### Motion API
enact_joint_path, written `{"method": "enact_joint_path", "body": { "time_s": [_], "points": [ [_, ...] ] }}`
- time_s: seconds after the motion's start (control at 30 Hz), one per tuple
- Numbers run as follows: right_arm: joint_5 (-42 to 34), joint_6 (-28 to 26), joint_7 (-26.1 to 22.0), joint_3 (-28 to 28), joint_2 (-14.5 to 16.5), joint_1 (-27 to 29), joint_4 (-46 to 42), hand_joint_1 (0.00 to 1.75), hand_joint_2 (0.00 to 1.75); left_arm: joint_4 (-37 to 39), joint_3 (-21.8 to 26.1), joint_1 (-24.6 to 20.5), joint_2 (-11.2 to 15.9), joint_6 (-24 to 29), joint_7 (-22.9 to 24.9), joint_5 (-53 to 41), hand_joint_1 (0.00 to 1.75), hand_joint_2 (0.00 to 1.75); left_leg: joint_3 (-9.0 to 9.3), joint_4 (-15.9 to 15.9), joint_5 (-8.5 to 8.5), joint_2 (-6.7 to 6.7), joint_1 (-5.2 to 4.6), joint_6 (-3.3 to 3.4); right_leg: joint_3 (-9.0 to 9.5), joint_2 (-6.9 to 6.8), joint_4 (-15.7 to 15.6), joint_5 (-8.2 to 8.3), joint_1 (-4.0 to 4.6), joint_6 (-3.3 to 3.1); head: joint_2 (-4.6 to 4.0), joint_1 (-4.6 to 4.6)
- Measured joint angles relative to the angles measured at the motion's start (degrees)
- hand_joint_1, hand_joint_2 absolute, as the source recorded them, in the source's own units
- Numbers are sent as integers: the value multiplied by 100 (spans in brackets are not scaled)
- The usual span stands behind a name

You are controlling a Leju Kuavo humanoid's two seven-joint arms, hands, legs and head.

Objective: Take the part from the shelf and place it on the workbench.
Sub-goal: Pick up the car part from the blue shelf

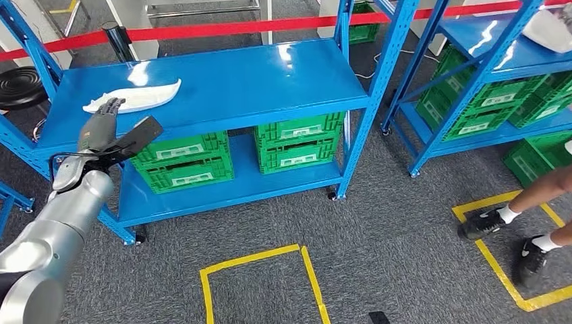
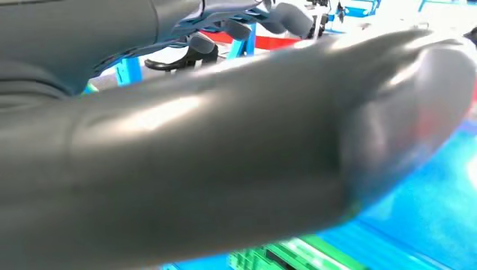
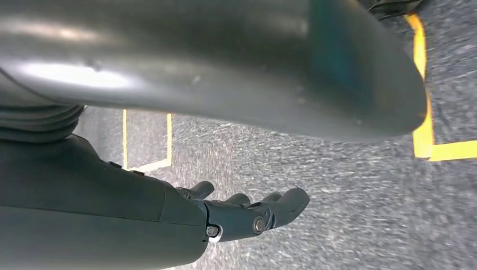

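Note:
The part (image 1: 133, 96) is a long white curved piece lying on the top board of the blue shelf (image 1: 243, 81), towards its left end. My left hand (image 1: 101, 129) is raised in front of that board. Its dark fingers (image 1: 111, 104) point at the part's near left end and the wrist camera sticks out to the right; I cannot tell whether they touch the part. The hand holds nothing. In the left wrist view the thick grey thumb (image 2: 236, 157) is close up, with the fingers (image 2: 253, 22) beyond it. My right hand (image 3: 247, 216) hangs over the grey carpet with its fingers loosely extended and nothing in them.
Green crates (image 1: 182, 162) sit on the shelf's lower board. A second blue shelf (image 1: 499, 61) with more green crates stands at the right, with a white object (image 1: 550, 27) on top. A person's legs (image 1: 533, 216) stand by a yellow floor square (image 1: 502, 266). Red barrier tape (image 1: 222, 28) runs behind.

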Motion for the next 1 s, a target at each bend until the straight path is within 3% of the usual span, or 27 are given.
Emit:
{"method": "enact_joint_path", "body": {
  "time_s": [0.03,0.07,0.1,0.13,0.2,0.23,0.27,0.33,0.4,0.43,0.5,0.53,0.57,0.6,0.63,0.7,0.73,0.77,0.83,0.9,0.93,1.0],
  "points": [
    [0,-1,7,-2,-1,8,0,0,0,3,-3,23,-13,-1,-1,0,0,0,155,-41,-97,-23,0,1,-224,-2,-2,-285,6,-10,0,4],
    [0,-1,11,-5,-4,19,0,0,0,4,-4,34,-23,-1,0,0,0,0,314,-82,-198,-46,0,-9,-412,-4,-141,-451,17,-33,0,9],
    [0,-1,13,-9,-7,37,1,0,0,8,-5,37,-29,-1,2,0,0,0,474,-120,-302,-63,-1,-23,-562,-6,-389,-406,34,-69,0,14],
    [1,-1,13,-12,-10,62,2,0,0,19,-6,48,-37,-1,4,2,0,0,612,-156,-413,-71,-4,-37,-676,-7,-745,-32,63,-124,0,16],
    [2,-3,17,-17,-17,121,9,0,0,66,-12,90,-51,-7,16,5,0,0,866,-178,-655,-95,-35,-78,-797,4,-1495,1207,132,-238,0,15],
    [4,-7,21,-19,-20,142,11,0,0,75,-15,107,-63,-11,21,7,0,0,968,-192,-781,-110,-55,-99,-801,17,-1706,1688,155,-275,0,3],
    [8,-11,23,-20,-22,145,13,0,0,64,-17,98,-72,-14,24,8,0,0,1070,-162,-861,-128,-73,-129,-777,28,-1788,1888,159,-294,0,-6],
    [20,-18,21,-21,-19,98,11,0,0,8,-19,-16,-85,-13,32,9,0,0,1081,115,-825,-132,-81,-185,-629,36,-1726,1779,140,-344,0,-23],
    [35,-19,20,-23,-16,33,11,0,0,-11,-23,-144,-86,-3,49,22,0,0,759,819,-683,-83,-73,-248,-419,35,-1725,1616,112,-422,0,-36],
    [42,-19,24,-24,-17,12,11,0,0,-8,-25,-166,-86,12,59,40,0,0,518,1193,-732,-54,-65,-276,-307,39,-1737,1536,98,-449,0,-43],
    [52,-17,32,-25,-20,-16,11,0,0,0,-26,-171,-85,74,59,121,0,0,56,1662,-1165,-29,-47,-327,-81,49,-1741,1384,81,-471,0,-48],
    [60,-15,35,-26,-20,-18,11,0,0,2,-26,-168,-84,115,36,190,0,0,-123,1722,-1426,-25,-40,-342,31,56,-1741,1300,77,-469,0,-50],
    [70,-12,36,-26,-19,-14,11,0,0,3,-26,-166,-82,155,10,264,0,0,-256,1668,-1579,-21,-37,-347,148,61,-1741,1217,75,-463,0,-49],
    [81,-10,37,-27,-19,-10,11,0,0,4,-26,-166,-73,197,-19,341,0,0,-332,1487,-1525,-18,-38,-340,264,67,-1742,1131,76,-455,0,-49],
    [90,-9,37,-27,-18,-8,11,0,0,7,-26,-166,-59,243,-36,403,0,0,-364,1201,-1251,-17,-44,-318,377,71,-1743,1048,77,-448,0,-50],
    [99,-9,36,-28,-4,-10,13,0,0,18,-26,-166,-26,336,-45,479,0,0,-406,520,-381,-15,-76,-242,535,96,-1720,900,86,-422,0,-55],
    [101,-10,34,-30,1,-20,13,0,0,18,-26,-169,-15,370,-43,496,0,0,-415,307,-94,-17,-95,-207,561,110,-1703,821,93,-400,0,-56],
    [102,-10,32,-32,6,-26,13,0,0,16,-26,-173,-10,393,-37,504,0,0,-426,204,51,-21,-110,-179,574,123,-1685,750,101,-372,0,-57],
    [102,-12,28,-35,1,-37,10,0,0,-3,-26,-190,-12,410,-24,506,0,0,-381,190,141,-26,-97,-140,598,127,-1659,629,117,-309,0,-57],
    [102,-11,19,-37,-12,-38,8,0,0,-15,-32,-216,-31,350,-15,510,0,0,-334,162,249,-17,-62,-87,542,86,-1429,461,122,-253,0,-51],
    [102,-10,12,-37,-18,-40,7,0,0,-16,-38,-226,-45,272,-14,525,0,44,-318,156,256,-10,-50,-60,404,60,-1145,309,116,-228,0,-47],
    [103,-8,3,-39,-20,-43,7,0,0,-5,-50,-239,-70,28,-16,586,0,131,-310,168,210,-9,-58,-22,-72,30,-355,-22,92,-187,0,-40]
  ]
}}
